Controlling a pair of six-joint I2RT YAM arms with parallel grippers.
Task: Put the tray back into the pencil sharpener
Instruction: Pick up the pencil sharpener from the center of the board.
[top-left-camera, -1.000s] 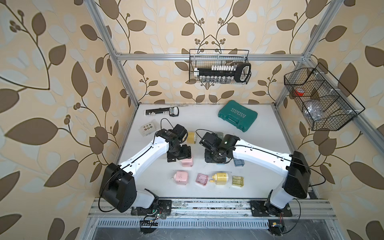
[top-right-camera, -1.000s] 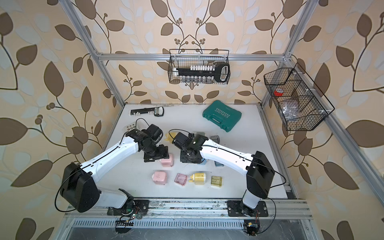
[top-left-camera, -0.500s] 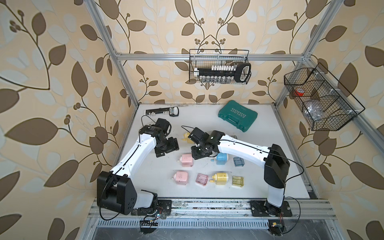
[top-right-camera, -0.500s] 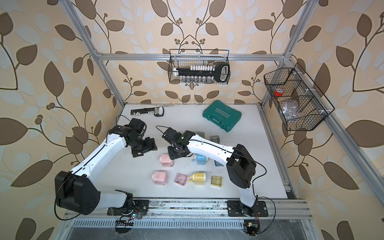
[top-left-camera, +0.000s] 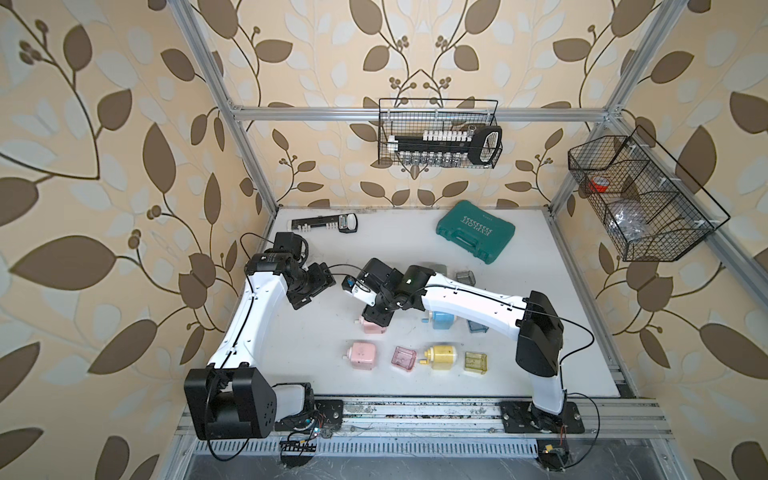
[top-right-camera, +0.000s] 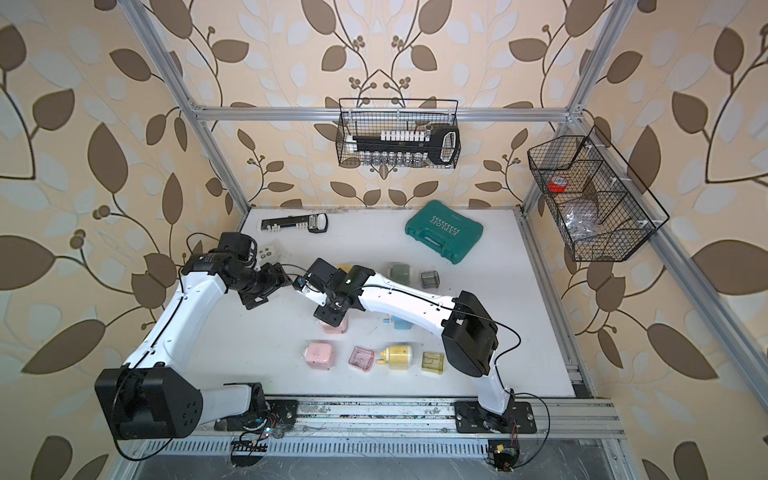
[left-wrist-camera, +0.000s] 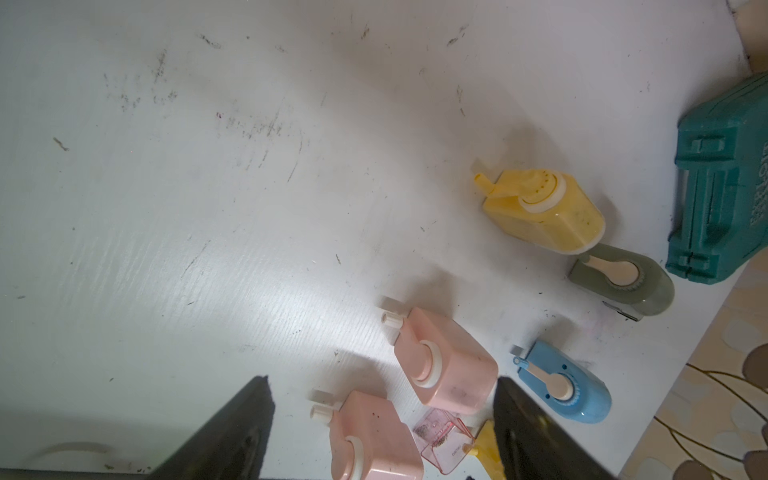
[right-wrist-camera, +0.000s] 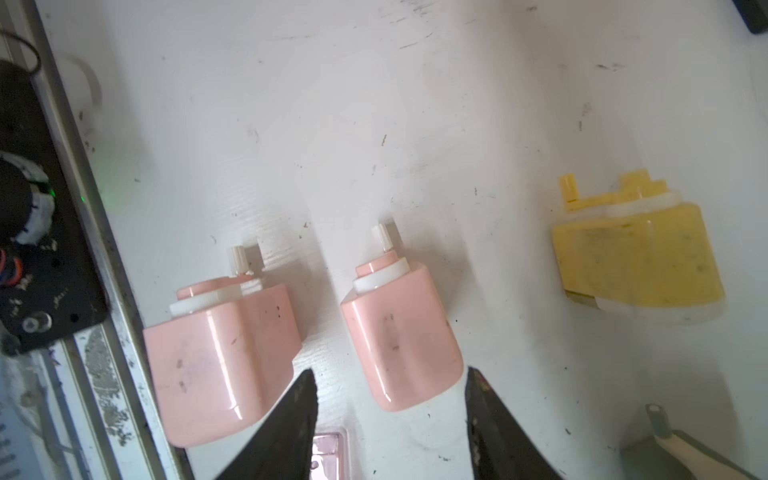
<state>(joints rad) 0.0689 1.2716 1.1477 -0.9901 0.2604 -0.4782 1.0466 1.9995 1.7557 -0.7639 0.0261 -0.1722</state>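
right gripper (right-wrist-camera: 390, 374) jaws apart, over pink sharpener (right-wrist-camera: 401, 340) | pink tray (top-left-camera: 404, 358) nearer front edge, beside second pink sharpener (top-left-camera: 360, 355) | left gripper (left-wrist-camera: 380, 380) apart, empty

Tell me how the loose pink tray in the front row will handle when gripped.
The pink tray looks like a thin-walled, see-through plastic box, so it is probably light and stiff, though its open side may flex if squeezed. Its flat base suggests it will slide, not roll, when pushed.

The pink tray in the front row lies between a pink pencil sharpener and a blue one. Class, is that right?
Not blue: in a top view the pink tray lies between a pink pencil sharpener and a yellow pencil sharpener.
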